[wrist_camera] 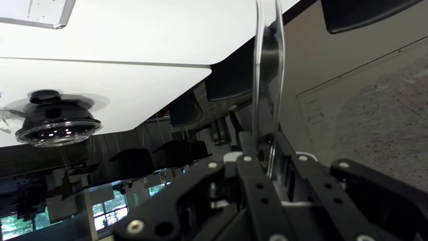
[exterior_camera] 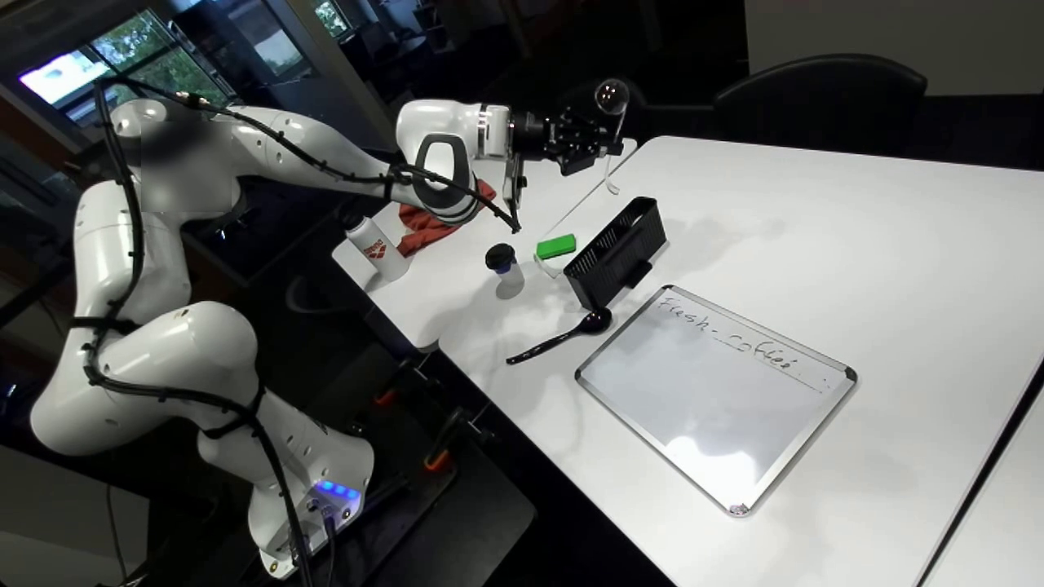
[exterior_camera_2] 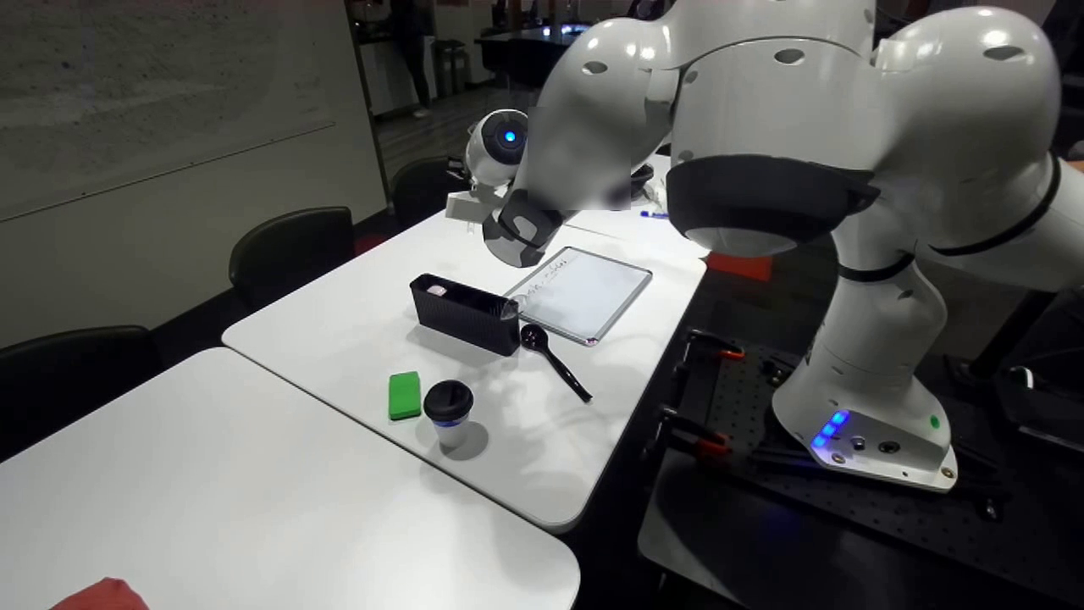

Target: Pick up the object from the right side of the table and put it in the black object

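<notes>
Wht tbl, blk chairs alongside

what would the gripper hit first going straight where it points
The way looks free as far as the wrist view shows: the gripper, holding the clear piece, points past the table; a chair may lie farther along, but depth is unclear.

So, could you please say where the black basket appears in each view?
In an exterior view: black basket, just right of and above the centre.
In an exterior view: black basket, just left of centre, near mid-height.
Wrist view: not there.
Shared landmark: whiteboard, in all three; cut off at the wrist view's top left.
</notes>
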`<state>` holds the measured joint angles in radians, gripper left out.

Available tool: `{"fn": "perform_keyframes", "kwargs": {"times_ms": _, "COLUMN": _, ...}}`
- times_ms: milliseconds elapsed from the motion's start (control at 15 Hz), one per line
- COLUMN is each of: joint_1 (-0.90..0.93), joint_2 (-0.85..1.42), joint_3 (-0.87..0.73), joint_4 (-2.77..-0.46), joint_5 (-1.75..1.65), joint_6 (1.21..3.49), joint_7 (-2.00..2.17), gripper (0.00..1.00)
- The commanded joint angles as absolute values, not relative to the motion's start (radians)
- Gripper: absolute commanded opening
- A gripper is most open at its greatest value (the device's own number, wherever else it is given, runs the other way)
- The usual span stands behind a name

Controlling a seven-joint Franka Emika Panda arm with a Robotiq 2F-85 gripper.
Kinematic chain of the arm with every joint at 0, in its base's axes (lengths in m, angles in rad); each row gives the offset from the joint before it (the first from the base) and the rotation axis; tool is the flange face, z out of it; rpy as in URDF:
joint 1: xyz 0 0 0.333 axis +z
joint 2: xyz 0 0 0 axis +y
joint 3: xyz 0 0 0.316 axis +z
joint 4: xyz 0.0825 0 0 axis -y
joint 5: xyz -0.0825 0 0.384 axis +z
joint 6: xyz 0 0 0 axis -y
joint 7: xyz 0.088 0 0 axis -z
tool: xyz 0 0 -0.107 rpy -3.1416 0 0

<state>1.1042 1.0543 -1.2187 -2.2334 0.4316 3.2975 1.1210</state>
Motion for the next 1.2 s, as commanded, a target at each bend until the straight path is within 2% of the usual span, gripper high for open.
{"fn": "perform_keyframes", "kwargs": {"times_ms": 0, "joint_1": 1.093, "joint_2": 1.089, "joint_3": -1.172, "joint_4": -2.208, "joint_5": 0.472, "joint_6": 3.301, "joint_7": 1.088, "gripper": 0.05}}
{"fn": "perform_keyframes", "kwargs": {"times_ms": 1133, "joint_1": 1.012, "joint_2": 1.242, "joint_3": -1.007, "joint_4": -2.074, "joint_5": 0.526, "joint_6": 3.304, "joint_7": 1.114, "gripper": 0.05}}
